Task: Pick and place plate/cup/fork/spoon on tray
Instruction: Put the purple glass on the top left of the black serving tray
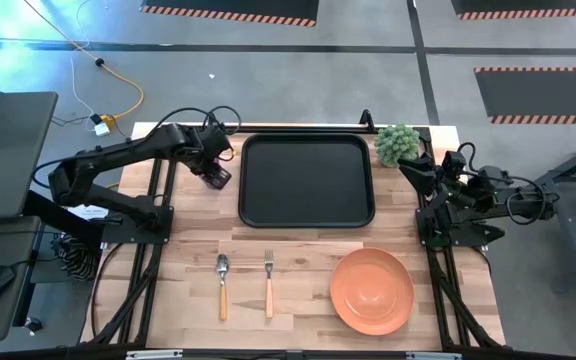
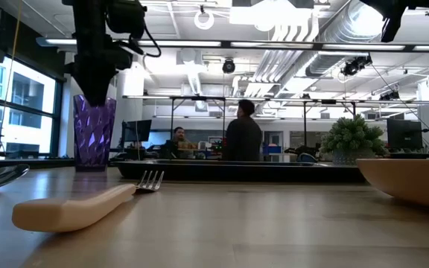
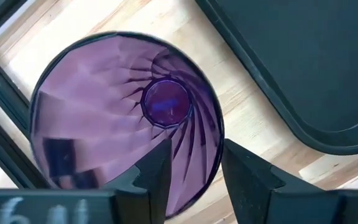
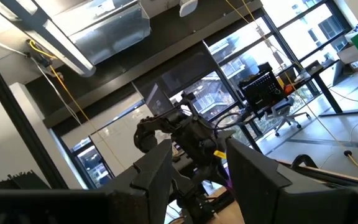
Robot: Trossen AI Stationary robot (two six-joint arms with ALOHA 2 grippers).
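Observation:
The dark purple cup (image 3: 104, 112) stands upright on the wood just left of the black tray (image 1: 306, 180); it also shows in the low view (image 2: 94, 134). My left gripper (image 3: 194, 168) is open above it, pointing down, with one finger inside the cup's mouth and one outside its rim. The spoon (image 1: 222, 285), the fork (image 1: 268, 283) and the orange plate (image 1: 371, 290) lie on the table near its front edge. My right gripper (image 4: 197, 168) is open and empty, held up at the table's right side (image 1: 415, 170).
A bushy green plant (image 1: 397, 143) stands at the tray's far right corner. Black frame rails (image 1: 153, 200) run along the table's left and right sides. People are in the room behind the table (image 2: 240, 138).

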